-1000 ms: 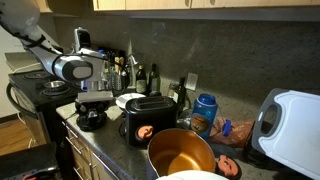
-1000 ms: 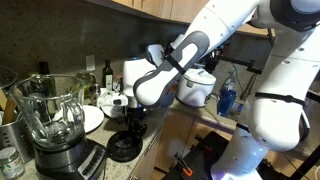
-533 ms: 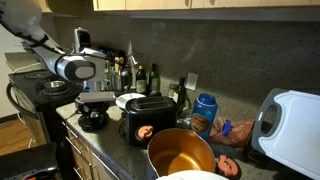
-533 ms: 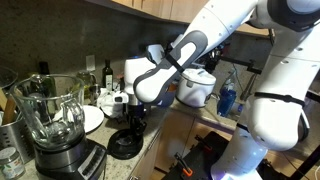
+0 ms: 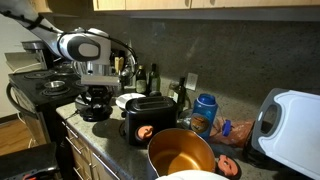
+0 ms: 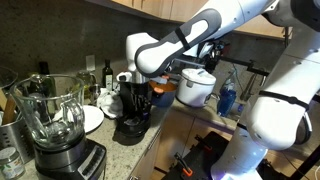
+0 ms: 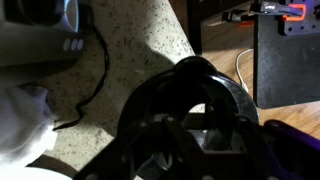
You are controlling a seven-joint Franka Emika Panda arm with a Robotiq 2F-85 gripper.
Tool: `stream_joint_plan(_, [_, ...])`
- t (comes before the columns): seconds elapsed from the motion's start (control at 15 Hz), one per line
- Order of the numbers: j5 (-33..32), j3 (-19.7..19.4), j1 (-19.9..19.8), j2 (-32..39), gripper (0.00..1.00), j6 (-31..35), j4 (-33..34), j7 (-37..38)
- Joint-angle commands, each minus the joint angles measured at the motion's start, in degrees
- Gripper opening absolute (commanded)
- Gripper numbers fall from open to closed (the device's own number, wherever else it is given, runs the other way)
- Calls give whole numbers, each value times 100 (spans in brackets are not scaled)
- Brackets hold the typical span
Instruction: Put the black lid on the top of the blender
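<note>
The black lid point(image 5: 95, 106) hangs just above the counter in both exterior views point(image 6: 130, 127). My gripper point(image 5: 97, 94) is shut on it from above, and also shows in an exterior view point(image 6: 136, 103). In the wrist view the black lid point(image 7: 190, 95) fills the lower middle as a dark ring around my gripper point(image 7: 195, 135). The blender point(image 6: 52, 118), a clear jar on a silver-and-black base, stands open-topped to the left of the lid. The toaster with its controls shows at the top left of the wrist view point(image 7: 45, 25).
A round white dish point(image 6: 92, 118) lies between blender and lid. A black toaster point(image 5: 148, 118) and a copper pot point(image 5: 181, 152) stand nearby. Bottles point(image 5: 140, 75) line the back wall. A white cooker point(image 6: 197, 86) sits behind the arm. The counter edge point(image 7: 195, 40) is close.
My gripper has risen off the counter with the black lid in it and shifted a little toward the toaster. The arm's wrist now stands higher.
</note>
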Motion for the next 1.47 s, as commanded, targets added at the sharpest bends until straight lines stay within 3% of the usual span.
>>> stream_joint_plan(0.0, [33, -55, 12, -600, 16, -661, 277, 131])
stream_joint_plan(0.6, [-13, -157, 81, -1114, 16, -2126, 1681, 233])
stream_joint_plan(1.4, [4, 254, 411, -140, 16, -3448, 4057, 237])
